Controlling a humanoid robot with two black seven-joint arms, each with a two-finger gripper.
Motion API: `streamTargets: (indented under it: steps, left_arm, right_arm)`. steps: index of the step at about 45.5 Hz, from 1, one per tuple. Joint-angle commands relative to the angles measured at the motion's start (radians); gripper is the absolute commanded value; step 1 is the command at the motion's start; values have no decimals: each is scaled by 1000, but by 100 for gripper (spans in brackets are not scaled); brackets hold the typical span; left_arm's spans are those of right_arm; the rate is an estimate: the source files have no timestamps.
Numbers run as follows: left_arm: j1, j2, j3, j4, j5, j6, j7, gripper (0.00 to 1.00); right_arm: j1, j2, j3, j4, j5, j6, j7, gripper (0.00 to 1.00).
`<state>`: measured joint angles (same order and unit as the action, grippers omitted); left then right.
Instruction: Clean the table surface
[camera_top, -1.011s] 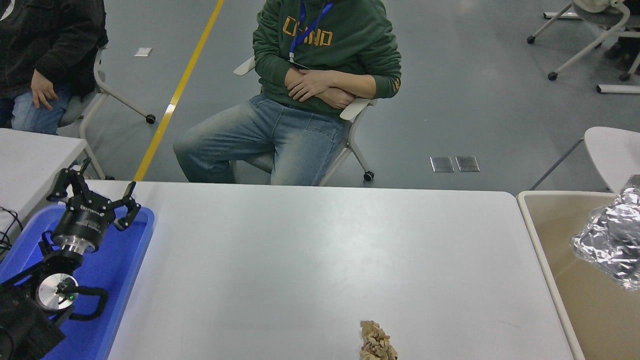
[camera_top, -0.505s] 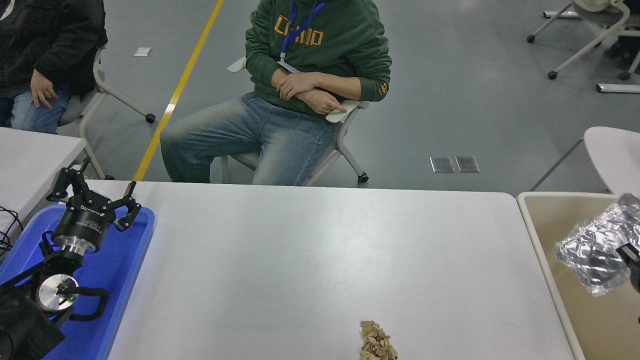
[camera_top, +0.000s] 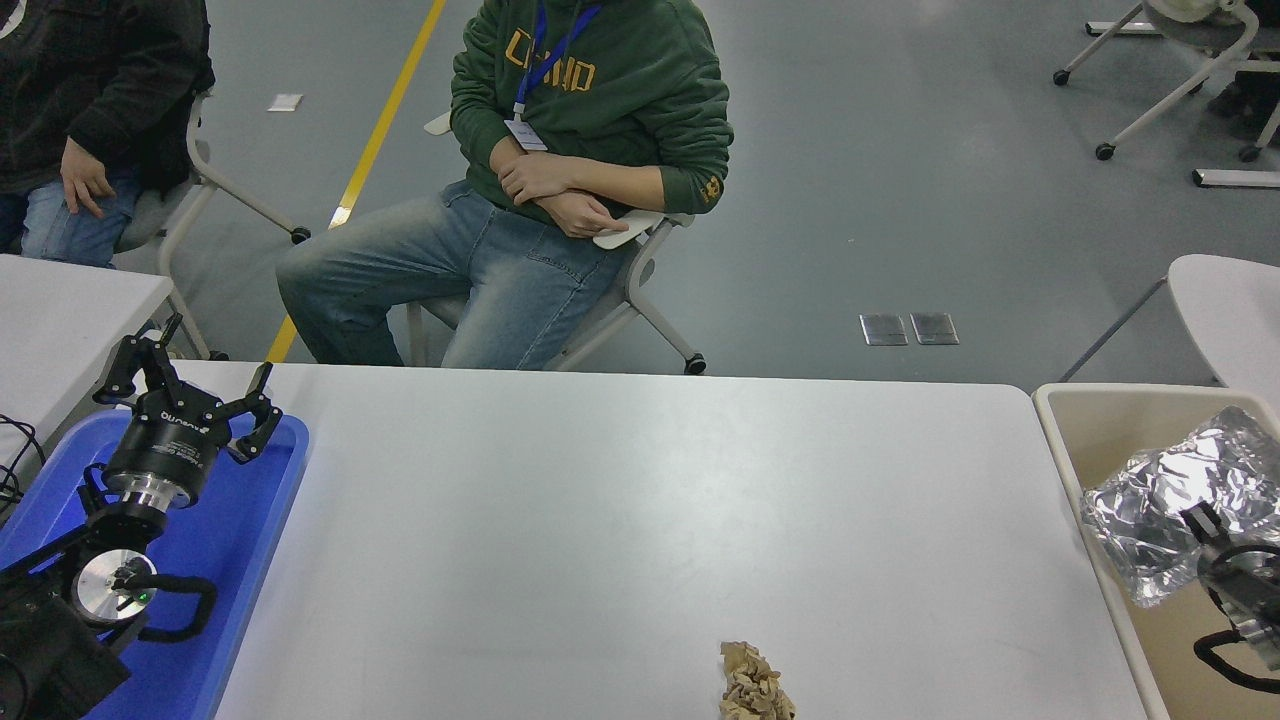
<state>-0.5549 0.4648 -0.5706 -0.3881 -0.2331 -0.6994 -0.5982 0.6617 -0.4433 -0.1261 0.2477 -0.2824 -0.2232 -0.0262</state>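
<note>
I hold the crumpled foil (camera_top: 1165, 510) in my right gripper (camera_top: 1200, 525) over the beige bin (camera_top: 1085, 420). I should release well inside its rim. Brown paper wad (camera_top: 755, 685) waits on the counter (camera_top: 600, 520).

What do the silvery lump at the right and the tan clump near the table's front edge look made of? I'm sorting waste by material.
The silvery lump, held by the right gripper over the beige bin, looks like crumpled metallic foil or film: mirror-bright creases. The tan clump looks like crumpled brown paper: matte, folded, though that is uncertain.
</note>
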Motion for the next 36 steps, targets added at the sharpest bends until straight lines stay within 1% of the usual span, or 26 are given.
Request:
streamTargets:
  steps: [1,2,3,4,5,6,7,8,9,31,36]
  left_arm:
    - [0,0,0,0,0,0,0,100]
    - [0,0,0,0,0,0,1,100]
    - [0,0,0,0,0,0,0,100]
    - [0,0,0,0,0,0,0,100]
    - [0,0,0,0,0,1,1,100]
    - [0,0,0,0,0,0,0,100]
    - [0,0,0,0,0,0,0,100]
    - [0,0,0,0,0,0,1,100]
    - [0,0,0,0,0,0,0,100]
    - [0,0,1,0,0,1,1,100]
    - [0,0,1,0,0,0,0,100]
  right_arm:
    - [-1,2,2,-7,46,-7,-3,0]
    - [1,0,2,-5,55,-5,-3,0]
    - [3,-2,2,-2,63,-5,-3,12]
    - [3,-2,0,1,65,-5,-3,30]
    - [4,0,2,1,66,-7,-3,49]
    - [4,0,3,-2,68,-11,-3,66]
    - [6,0,5,-2,68,-11,-1,78]
    - [7,-2,3,4,68,-11,-1,94]
    - [7,-2,3,4,68,-13,-1,100]
    - [47,-21,8,15,71,-7,-1,100]
    - [53,-44,11,60,71,-5,-1,100]
